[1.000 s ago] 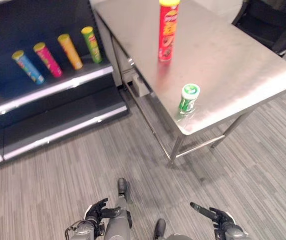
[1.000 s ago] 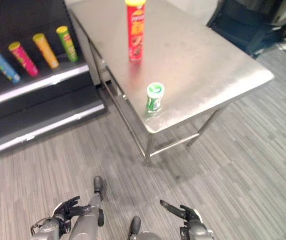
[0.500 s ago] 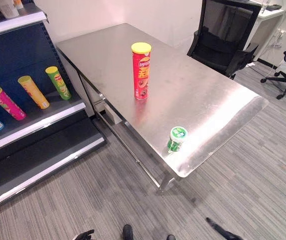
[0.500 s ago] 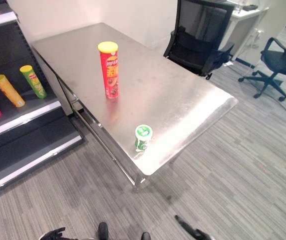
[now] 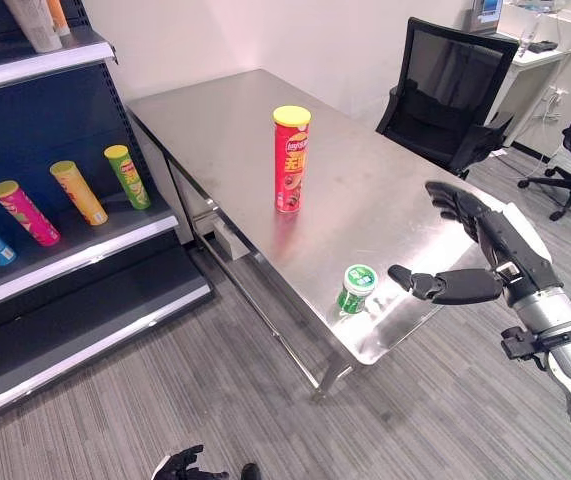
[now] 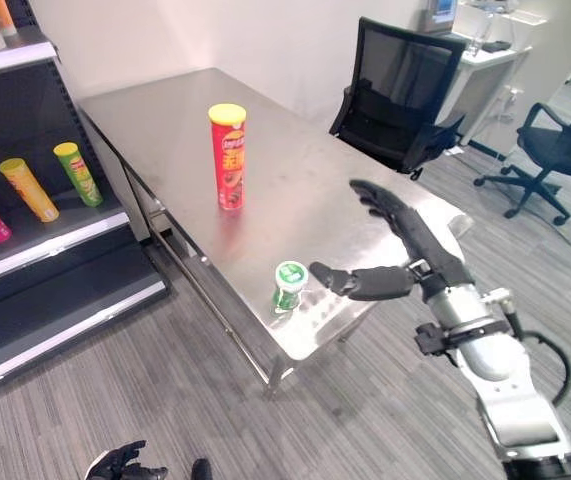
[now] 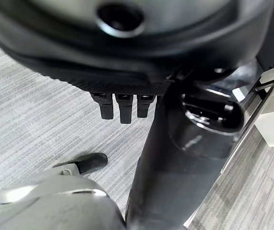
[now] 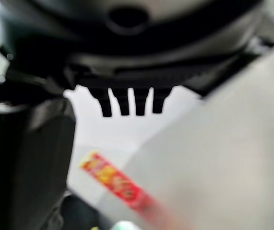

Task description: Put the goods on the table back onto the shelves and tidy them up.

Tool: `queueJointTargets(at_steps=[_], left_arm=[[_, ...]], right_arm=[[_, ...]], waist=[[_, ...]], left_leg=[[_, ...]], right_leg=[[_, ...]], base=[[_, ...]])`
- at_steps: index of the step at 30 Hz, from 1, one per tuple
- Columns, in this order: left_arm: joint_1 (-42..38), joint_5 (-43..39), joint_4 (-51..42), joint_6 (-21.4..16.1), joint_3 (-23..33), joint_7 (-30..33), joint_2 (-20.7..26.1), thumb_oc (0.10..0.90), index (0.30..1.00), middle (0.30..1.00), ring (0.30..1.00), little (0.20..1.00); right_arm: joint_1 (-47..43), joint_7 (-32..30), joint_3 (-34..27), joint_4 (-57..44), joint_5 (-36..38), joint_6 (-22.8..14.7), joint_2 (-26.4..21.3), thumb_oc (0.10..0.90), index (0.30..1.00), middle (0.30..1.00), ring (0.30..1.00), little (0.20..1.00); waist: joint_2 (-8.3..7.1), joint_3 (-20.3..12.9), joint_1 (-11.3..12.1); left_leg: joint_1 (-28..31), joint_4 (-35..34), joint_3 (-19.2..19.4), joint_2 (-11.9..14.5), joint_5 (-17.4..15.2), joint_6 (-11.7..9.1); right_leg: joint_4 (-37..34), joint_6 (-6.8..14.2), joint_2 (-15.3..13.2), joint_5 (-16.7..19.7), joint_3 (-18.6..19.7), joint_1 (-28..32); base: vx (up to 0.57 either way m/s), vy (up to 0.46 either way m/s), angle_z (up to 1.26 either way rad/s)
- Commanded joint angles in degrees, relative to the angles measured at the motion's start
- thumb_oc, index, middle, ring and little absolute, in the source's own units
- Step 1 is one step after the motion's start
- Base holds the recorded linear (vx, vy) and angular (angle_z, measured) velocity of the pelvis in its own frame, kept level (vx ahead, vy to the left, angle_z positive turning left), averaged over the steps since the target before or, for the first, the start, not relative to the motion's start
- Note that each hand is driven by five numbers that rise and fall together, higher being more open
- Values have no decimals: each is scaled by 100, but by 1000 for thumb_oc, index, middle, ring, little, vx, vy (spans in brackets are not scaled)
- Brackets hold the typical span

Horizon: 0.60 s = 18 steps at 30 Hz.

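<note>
Right hand (image 6: 415,252), fingers spread and empty, hovers beside the green cup (image 6: 289,285) on the table (image 6: 165,110).

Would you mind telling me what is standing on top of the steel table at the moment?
On the table stand a tall red can with a yellow lid and, near the front edge, a short green can. The open right hand reaches over the table and hides part of its top.

office room set up as mock shop. dark blue retail shelving with silver edges (image 5: 85,255) at left, colourful tube-shaped snack cans (image 5: 77,193) standing on it. bare stainless steel table (image 5: 385,190) in middle. black mesh office chairs (image 5: 445,100) and white desk (image 5: 525,60) far right. grey striped carpet floor (image 5: 215,380).
</note>
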Motion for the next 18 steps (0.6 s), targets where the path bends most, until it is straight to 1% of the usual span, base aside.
queueJointTargets(at_steps=[1,5,13,18], left_arm=[[-326,232,310,-185,-55,-91,223,800,900,900,900,900],[-308,255,324,-198,2,-72,215,800,900,900,900,900],[-234,285,344,-229,74,-68,162,800,900,900,900,900],[-209,242,379,-230,132,-22,128,800,900,900,900,900]], right_arm=[[-407,117,-304,-338,242,-360,-197,800,900,900,900,900],[-326,175,-271,-297,163,-350,-135,800,900,900,900,900],[-304,398,26,-157,-6,-283,27,800,900,900,900,900],[-402,304,442,267,-439,-240,320,800,900,900,900,900]], waist=[[139,14,163],[137,11,198],[102,33,335],[75,36,490]], left_leg=[[461,58,304,677,-308,-501],[458,58,249,682,-292,-515],[459,58,123,685,-273,-530],[402,58,18,662,-256,-517]], right_leg=[[38,420,-155,164,-181,-146],[38,406,-154,137,-272,-83],[38,379,-149,95,-438,16],[38,375,-164,91,-561,40]], base=[[13,-55,2],[6,-34,12],[-1,-23,9],[-11,-9,10]])
